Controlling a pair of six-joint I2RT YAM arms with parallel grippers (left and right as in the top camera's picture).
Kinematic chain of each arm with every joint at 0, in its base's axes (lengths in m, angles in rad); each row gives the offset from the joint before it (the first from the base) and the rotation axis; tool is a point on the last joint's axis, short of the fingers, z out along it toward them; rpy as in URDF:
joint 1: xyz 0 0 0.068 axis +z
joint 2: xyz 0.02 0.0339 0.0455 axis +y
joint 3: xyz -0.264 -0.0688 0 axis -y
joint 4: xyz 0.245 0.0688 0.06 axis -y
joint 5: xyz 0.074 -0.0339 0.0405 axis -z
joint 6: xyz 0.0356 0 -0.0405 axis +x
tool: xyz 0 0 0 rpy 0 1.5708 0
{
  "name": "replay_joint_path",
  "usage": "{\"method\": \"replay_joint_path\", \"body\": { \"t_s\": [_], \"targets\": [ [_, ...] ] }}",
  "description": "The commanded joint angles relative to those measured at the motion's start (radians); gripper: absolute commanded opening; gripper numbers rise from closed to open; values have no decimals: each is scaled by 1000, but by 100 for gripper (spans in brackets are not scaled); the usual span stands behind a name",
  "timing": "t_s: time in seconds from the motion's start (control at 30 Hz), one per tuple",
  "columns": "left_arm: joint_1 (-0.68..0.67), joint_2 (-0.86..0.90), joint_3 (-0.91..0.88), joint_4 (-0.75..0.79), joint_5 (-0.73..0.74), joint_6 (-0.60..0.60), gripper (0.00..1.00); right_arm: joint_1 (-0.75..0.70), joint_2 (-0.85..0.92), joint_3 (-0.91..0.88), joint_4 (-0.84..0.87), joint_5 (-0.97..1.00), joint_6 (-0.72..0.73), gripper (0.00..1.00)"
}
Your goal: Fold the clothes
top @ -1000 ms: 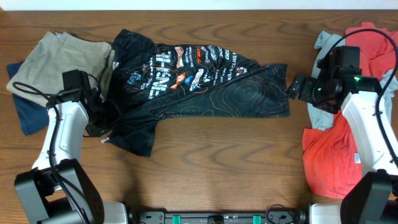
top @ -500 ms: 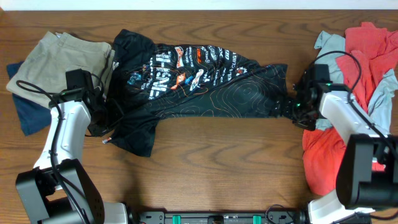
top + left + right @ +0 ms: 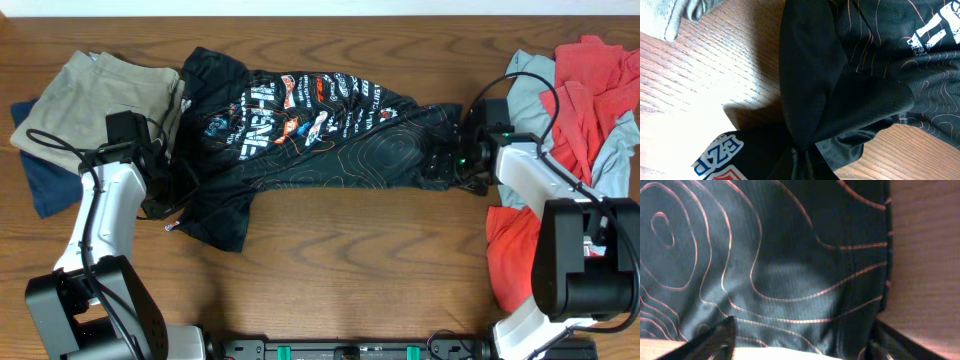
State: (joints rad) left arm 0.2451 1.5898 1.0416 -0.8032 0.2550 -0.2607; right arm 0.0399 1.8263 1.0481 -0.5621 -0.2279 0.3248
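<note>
Since the prior frames the right gripper (image 3: 447, 160) has crossed from the coral-red shirts (image 3: 520, 250) to the right hem of the black T-shirt (image 3: 330, 135); jaws apart, astride that edge. Garment's long axis runs left-right, mid-table. Left gripper (image 3: 165, 205) is clamped on its bunched left end. Bare table (image 3: 350, 270) toward the robot gives folding room.

Black T-shirt (image 3: 780, 255) seen close, crossed by thin orange contour lines, stitched hem run down its right edge, bare wooden table (image 3: 925, 255) exposed beyond, right gripper (image 3: 800, 349) fingers (image 3: 715, 339) blurred at the lower corners, set wide apart over the cloth.
</note>
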Motion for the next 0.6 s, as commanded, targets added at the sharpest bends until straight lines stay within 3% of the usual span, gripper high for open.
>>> {"method": "replay_joint_path", "body": {
  "t_s": [0.0,0.27,0.4,0.47,0.57],
  "targets": [
    [-2,-2,-2,0,-10,13,6,14,55,-19,6,-5,11,66],
    [-2,-2,-2,1,-10,13,6,13,55,-19,30,-5,11,24],
    [-2,-2,-2,0,-9,13,6,13,55,-19,43,-4,11,13],
    [-2,-2,-2,1,-10,13,6,13,55,-19,43,-4,11,1],
    [-2,-2,-2,1,-9,13,6,13,55,-18,43,-5,11,1]
  ]
}}
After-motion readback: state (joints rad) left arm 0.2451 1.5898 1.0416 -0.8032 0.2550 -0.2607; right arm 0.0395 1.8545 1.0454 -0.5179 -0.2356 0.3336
